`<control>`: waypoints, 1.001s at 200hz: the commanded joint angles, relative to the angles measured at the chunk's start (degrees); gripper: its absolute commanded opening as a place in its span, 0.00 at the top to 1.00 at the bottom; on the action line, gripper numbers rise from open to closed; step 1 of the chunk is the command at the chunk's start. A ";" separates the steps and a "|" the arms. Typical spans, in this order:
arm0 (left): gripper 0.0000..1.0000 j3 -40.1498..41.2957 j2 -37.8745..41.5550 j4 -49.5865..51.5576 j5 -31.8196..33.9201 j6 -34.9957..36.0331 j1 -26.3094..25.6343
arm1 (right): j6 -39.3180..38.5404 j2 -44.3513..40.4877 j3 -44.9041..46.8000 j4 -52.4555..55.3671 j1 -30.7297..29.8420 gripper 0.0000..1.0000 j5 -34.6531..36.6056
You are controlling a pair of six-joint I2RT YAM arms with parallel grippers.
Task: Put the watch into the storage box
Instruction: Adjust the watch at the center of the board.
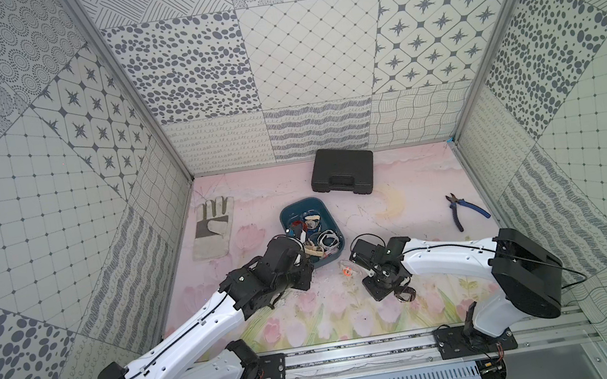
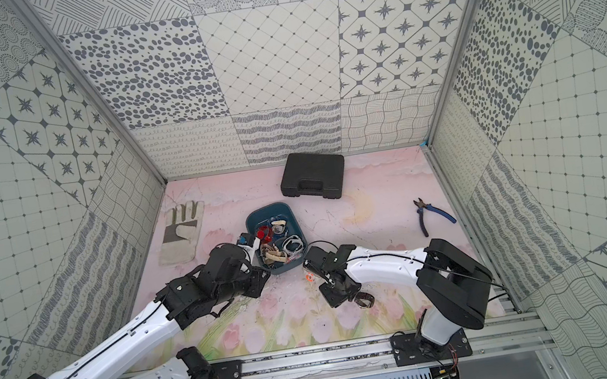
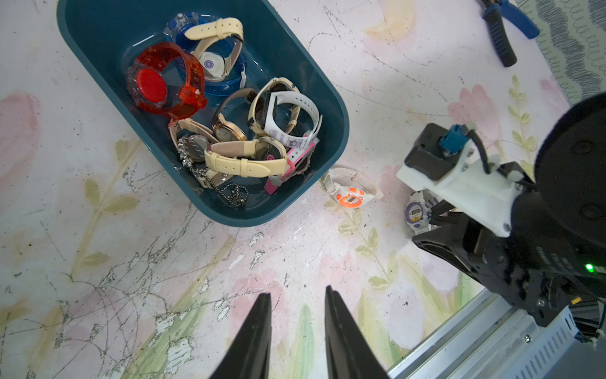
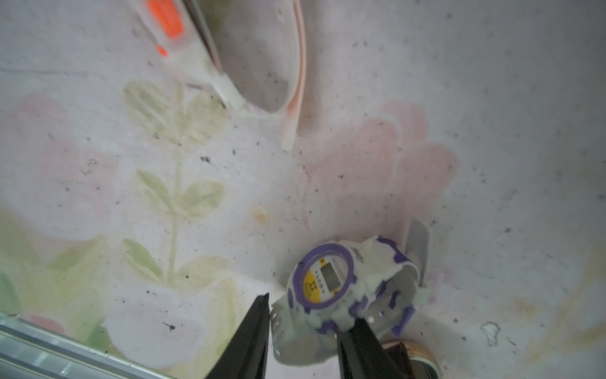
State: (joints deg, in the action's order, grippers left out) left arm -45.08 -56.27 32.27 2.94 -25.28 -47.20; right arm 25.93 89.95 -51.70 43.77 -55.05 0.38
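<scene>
The storage box (image 1: 298, 208) sat open on the pink flowered surface, and a heap of watches (image 3: 236, 131) lay inside it: red, blue, cream, white and pink straps tangled together. The purple-and-white watch (image 4: 328, 279) was outside the box, off the box's near right corner and on the side toward the arms' rail; the left wrist view showed it there too (image 3: 414, 213). The right tool (image 4: 311, 310) stood over it with one finger on each side of the strap, not yet pinching the band. I could not tell whether the watch was lifted clear of the surface. An orange-and-white watch (image 3: 351, 195) lay just beside the same near corner of the box, between the box and the purple-and-white watch, and apart from both.

The left tool (image 3: 296, 292) hung above bare surface on the near side of the box, its fingers spread, with nothing between them.

Beyond the box, toward the back wall, lay a black hard case (image 1: 342, 171). A work glove (image 1: 212, 228) lay flat to the left of the box, and blue-handled pliers (image 1: 462, 209) lay well off to its right.
</scene>
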 commanded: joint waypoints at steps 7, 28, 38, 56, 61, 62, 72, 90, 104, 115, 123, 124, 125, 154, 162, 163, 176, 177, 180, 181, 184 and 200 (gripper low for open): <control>0.67 0.39 -0.21 -1.86 -0.20 0.58 0.07 | -1.08 0.70 -3.04 -3.21 -0.36 0.62 -0.93; 0.67 0.21 -0.48 -1.69 -0.42 0.56 0.08 | -0.89 -0.31 -2.98 -2.62 -0.30 0.62 0.03; 0.67 0.17 -0.43 -1.60 -0.53 0.54 0.08 | -0.67 -1.14 -2.96 -1.76 -0.25 0.62 0.59; 0.67 0.09 -0.34 -1.73 -0.65 0.65 0.07 | -0.61 -3.36 -2.66 -0.71 -0.29 0.62 0.91; 0.67 0.08 -0.35 -1.77 -0.64 0.68 0.01 | -0.61 -4.10 -2.42 -0.67 -0.24 0.62 0.94; 0.67 0.08 -0.34 -1.77 -0.65 0.67 0.05 | -0.62 -4.18 -2.39 -0.64 -0.24 0.62 0.94; 0.67 0.08 -0.36 -1.81 -0.57 0.75 0.01 | -1.00 -5.04 -2.02 -0.62 -0.26 0.61 0.78; 0.67 0.17 -0.42 -2.04 -0.74 0.80 0.01 | -1.58 -5.48 -1.47 0.14 -0.29 0.61 0.41; 0.67 0.19 -0.43 -2.10 -0.78 0.77 0.04 | -2.26 -5.40 -0.98 0.03 -0.28 0.61 -0.16; 0.67 0.26 -0.41 -2.13 -0.86 0.76 0.04 | -2.70 -5.31 -0.67 -0.08 -0.33 0.61 -0.51; 0.67 0.26 -0.44 -2.10 -0.86 0.76 0.01 | -2.98 -5.09 -0.50 -0.03 -0.43 0.61 -0.81; 0.67 0.26 -0.43 -2.07 -0.89 0.71 0.05 | -2.99 -5.11 -0.50 -0.06 -0.47 0.61 -0.86; 0.67 0.26 -0.47 -2.10 -0.90 0.78 0.03 | -3.03 -5.13 -0.46 -0.03 -0.48 0.61 -0.88; 0.67 0.29 -0.27 -2.04 -0.89 0.76 0.07 | -2.50 -4.94 0.23 0.94 -2.06 0.61 1.15; 0.67 0.31 -0.31 -2.04 -0.92 0.77 0.09 | -0.88 -5.25 0.42 1.43 -2.00 0.61 3.15; 0.67 0.33 -0.28 -2.04 -0.96 0.76 0.05 | -0.71 -5.37 0.40 1.51 -2.00 0.62 3.36; 0.67 0.19 -0.25 -1.94 -1.01 0.76 0.06 | 0.36 -6.60 0.37 1.98 -1.93 0.61 4.30; 0.67 0.18 -0.25 -1.95 -0.96 0.76 0.03 | 0.44 -6.71 0.42 2.00 -1.92 0.61 4.29; 0.67 0.19 -0.23 -1.95 -0.99 0.76 0.06 | 0.67 -7.14 0.40 1.91 -1.94 0.61 4.28; 0.67 0.18 -0.19 -1.95 -1.04 0.76 0.03 | 0.73 -7.32 0.39 1.92 -1.92 0.61 4.28; 0.67 0.17 -0.09 -1.95 -1.01 0.76 0.08 | 0.96 -7.74 0.44 1.92 -1.99 0.61 4.35; 0.67 0.17 -0.03 -2.04 -1.30 0.76 0.07 | 1.95 -9.69 0.30 2.68 -1.80 0.61 5.29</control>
State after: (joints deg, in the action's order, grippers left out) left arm -44.95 -56.58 31.83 2.70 -25.26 -47.20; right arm 25.28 84.09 -51.62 45.28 -56.88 2.85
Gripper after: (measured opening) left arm 0.326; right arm 0.389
